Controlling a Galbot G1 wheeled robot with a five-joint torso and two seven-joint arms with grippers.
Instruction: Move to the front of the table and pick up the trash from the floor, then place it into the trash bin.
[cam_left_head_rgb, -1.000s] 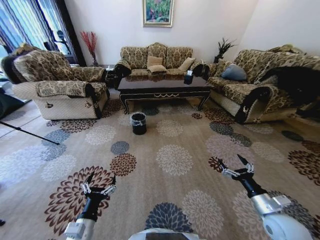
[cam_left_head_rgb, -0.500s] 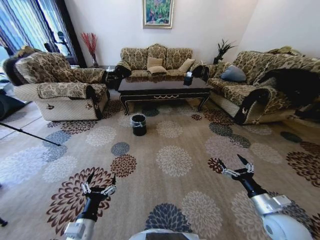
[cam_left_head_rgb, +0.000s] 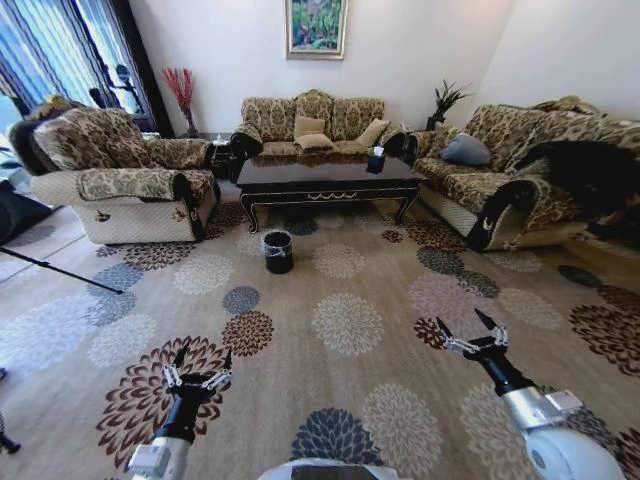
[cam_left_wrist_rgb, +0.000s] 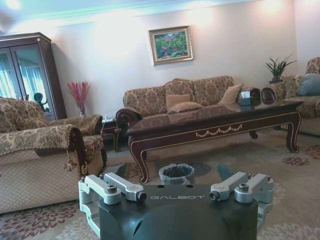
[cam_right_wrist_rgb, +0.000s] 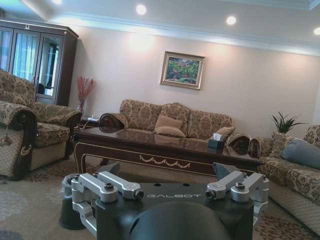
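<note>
Head view, inspected near to far: my left gripper (cam_left_head_rgb: 197, 375) hangs low at near left and my right gripper (cam_left_head_rgb: 473, 338) at near right, both over the flower-patterned carpet (cam_left_head_rgb: 345, 320). On each, the fingers stand spread wide with nothing between them. Midway up the room, left of centre, stands the trash bin (cam_left_head_rgb: 278, 250), a small round black bucket with a clear liner folded over its rim, upright on the carpet and just in front of the table (cam_left_head_rgb: 325, 180). The left wrist view shows the same bin (cam_left_wrist_rgb: 176, 174) ahead of my fingers, close before the table's near edge. The table is long, low, glossy dark wood with curved legs and a gold scroll on its front apron; a dark tissue box (cam_left_head_rgb: 376, 156) sits toward its far right. Patterned sofas ring the far side. The trash I cannot make out on the floor from this distance. Judging by the task, floor litter of this kind would be light. Crumpled paper would be soft and would yield to a pinch across its bulk. A small bottle would be smooth and inclined to roll, best taken across its body.
</note>
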